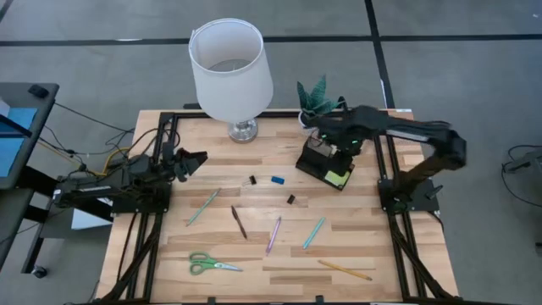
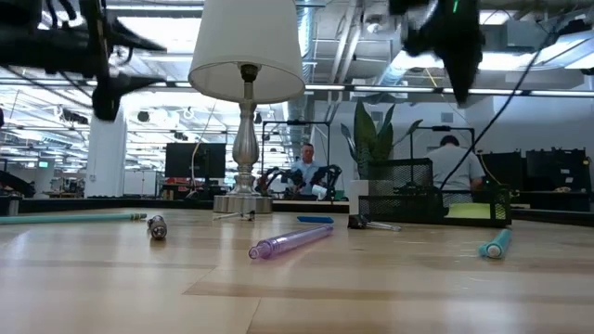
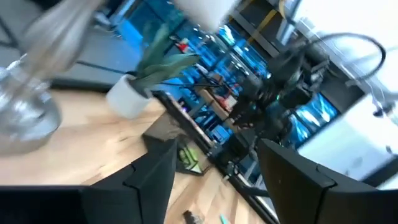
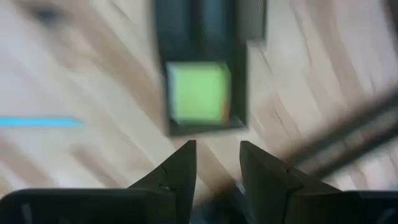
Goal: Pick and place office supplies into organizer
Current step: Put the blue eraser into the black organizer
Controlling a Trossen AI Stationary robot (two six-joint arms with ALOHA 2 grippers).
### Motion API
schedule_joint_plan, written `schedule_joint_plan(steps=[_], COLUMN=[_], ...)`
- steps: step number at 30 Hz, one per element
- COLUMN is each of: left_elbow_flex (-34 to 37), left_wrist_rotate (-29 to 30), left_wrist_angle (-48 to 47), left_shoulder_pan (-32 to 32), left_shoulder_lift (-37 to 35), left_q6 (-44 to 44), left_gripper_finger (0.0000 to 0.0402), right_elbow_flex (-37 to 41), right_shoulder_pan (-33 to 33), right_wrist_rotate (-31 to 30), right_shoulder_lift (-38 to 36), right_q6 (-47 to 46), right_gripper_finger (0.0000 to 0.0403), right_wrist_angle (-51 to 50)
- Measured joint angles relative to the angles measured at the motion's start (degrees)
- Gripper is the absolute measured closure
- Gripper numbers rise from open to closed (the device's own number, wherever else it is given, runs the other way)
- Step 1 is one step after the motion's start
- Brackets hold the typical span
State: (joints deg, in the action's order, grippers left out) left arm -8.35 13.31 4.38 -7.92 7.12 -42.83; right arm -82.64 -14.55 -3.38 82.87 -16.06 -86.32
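The black organizer stands at the table's far right, with a lime sticky-note pad lying in one of its compartments. My right gripper hangs above it, pointing down, open, with nothing between its fingers. My left gripper waits open and level over the table's left side. Lying flat on the wood are two teal pens, a brown pen, a purple pen, a yellow pencil, green-handled scissors, a blue eraser and two black clips.
A white-shaded lamp on a silver base stands at the far middle. A small potted plant sits just behind the organizer. Black frame rails run along both sides of the table. People sit in the room beyond the table.
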Motion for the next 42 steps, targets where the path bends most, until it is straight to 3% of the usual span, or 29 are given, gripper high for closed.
schedule_joint_plan(steps=[7,12,15,21,31,37,42], left_elbow_flex=[-14.56,-23.48,-26.89,-31.31,-39.62,-43.38,-45.98], left_wrist_rotate=[-3.64,-4.48,-8.45,-20.56,-36.19,-37.54,-38.57], left_wrist_angle=[3.22,2.84,2.85,11.54,19.65,19.6,19.69], left_shoulder_pan=[0.0,-0.05,-0.55,-2.26,-5.03,-4.83,-6.1], left_shoulder_lift=[17.96,34.29,44.22,64.15,89.05,99.76,104.35], left_q6=[18.37,30.53,33.96,37.4,42.84,51.02,57.41], left_gripper_finger=[0.0232,0.0234,0.0226,0.0197,0.0179,0.0178,0.0178], right_elbow_flex=[-2.2,-2.27,-2.27,-2.27,-2.25,-2.25,-2.16], right_shoulder_pan=[7.31,13.4,16.59,21.75,29.27,32.97,35.63], right_wrist_rotate=[0.66,0.46,0.44,0.34,0.48,0.55,0.55], right_shoulder_lift=[-13.9,-20.43,-22.31,-22.62,-18.12,-14.95,-14.08], right_q6=[-1.5,-1.52,-1.5,-1.52,-1.52,-5.33,-8.29], right_gripper_finger=[0.0289,0.0289,0.0289,0.0289,0.0289,0.0289,0.0289], right_wrist_angle=[14.83,25.23,29.22,30.71,30.6,30.68,31.16])
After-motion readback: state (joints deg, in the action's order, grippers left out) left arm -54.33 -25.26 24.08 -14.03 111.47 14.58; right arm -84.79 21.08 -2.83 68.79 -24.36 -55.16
